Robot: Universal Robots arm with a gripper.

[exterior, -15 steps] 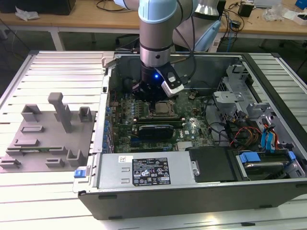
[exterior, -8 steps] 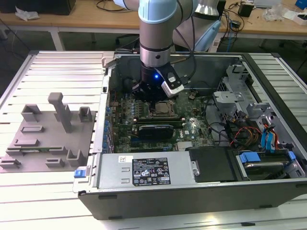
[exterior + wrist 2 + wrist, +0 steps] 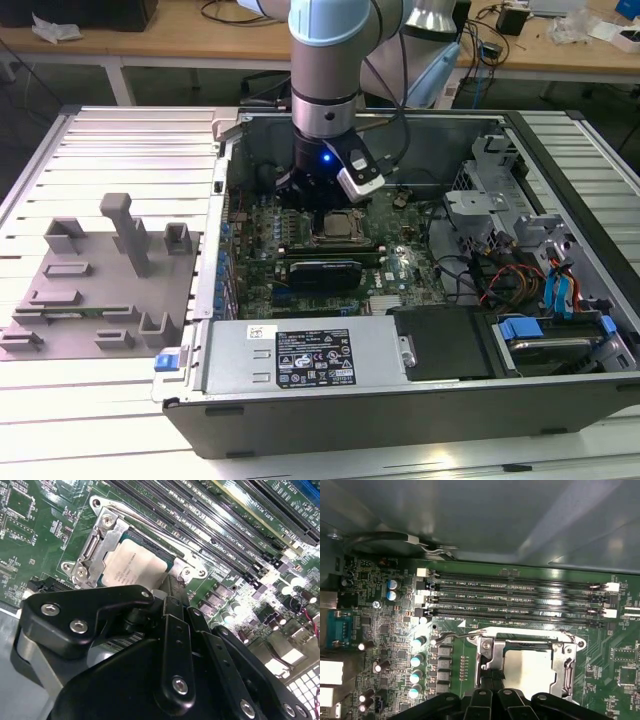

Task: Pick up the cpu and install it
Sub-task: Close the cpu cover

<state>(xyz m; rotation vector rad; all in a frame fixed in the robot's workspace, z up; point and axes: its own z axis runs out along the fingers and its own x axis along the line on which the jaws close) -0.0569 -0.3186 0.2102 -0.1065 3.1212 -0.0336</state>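
Observation:
The cpu (image 3: 341,223) (image 3: 132,565) (image 3: 529,667), a small square chip with a silver-white top, lies flat inside the metal socket frame (image 3: 94,555) (image 3: 487,650) on the green motherboard (image 3: 400,265). My gripper (image 3: 322,200) (image 3: 172,589) (image 3: 492,676) hangs straight down into the open computer case, just above the socket. Its black fingers are drawn together, and their tips sit at one edge of the cpu, over the frame. I see nothing between them. The socket's wire lever (image 3: 451,636) stands beside the frame.
Several long memory slots (image 3: 520,595) run beside the socket. A dark expansion card (image 3: 325,272) and the grey power supply (image 3: 300,355) lie nearer the camera. Drive cages and cables (image 3: 500,230) are on the exterior view's right. A grey fixture plate (image 3: 100,290) rests outside the case, on the left.

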